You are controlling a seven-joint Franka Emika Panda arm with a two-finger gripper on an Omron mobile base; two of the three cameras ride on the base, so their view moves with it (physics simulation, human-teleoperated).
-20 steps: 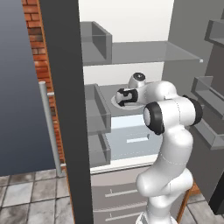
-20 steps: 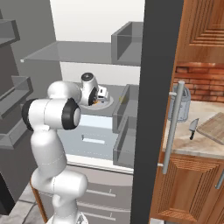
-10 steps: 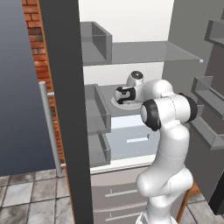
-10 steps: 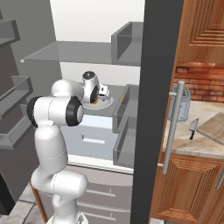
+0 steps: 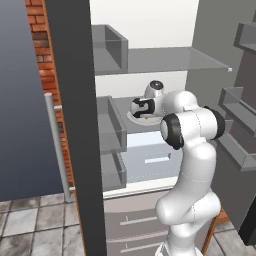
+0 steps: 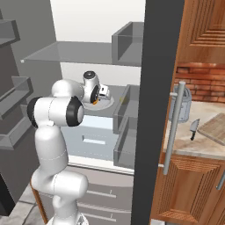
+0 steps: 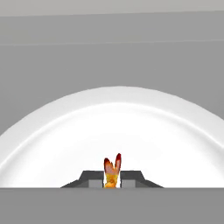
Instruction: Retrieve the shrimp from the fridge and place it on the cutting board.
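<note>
Inside the open fridge (image 5: 145, 20) (image 6: 88, 17), my gripper (image 5: 142, 112) (image 6: 97, 99) reaches down onto a round white plate (image 5: 131, 116) (image 6: 108, 102) on the middle shelf. In the hand view the gripper (image 7: 112, 180) is shut on the shrimp (image 7: 112, 168), a small orange curl pinched between the two dark fingertips (image 7: 94, 180), just over the plate (image 7: 112, 122). The shrimp shows as an orange speck at the hand (image 5: 145, 118) (image 6: 94, 102). The cutting board (image 6: 214, 128) lies on the counter far right.
A glass shelf (image 5: 165, 60) hangs just above the hand. Door bins (image 5: 237, 112) (image 6: 13, 92) flank the arm, and a drawer (image 5: 150, 157) sits below the plate. A dark upright panel with a silver bar handle (image 6: 173, 127) separates fridge from counter. A knife (image 6: 194, 129) lies beside the board.
The jaws have gone from wide open to shut around the shrimp on the plate. The arm has barely shifted.
</note>
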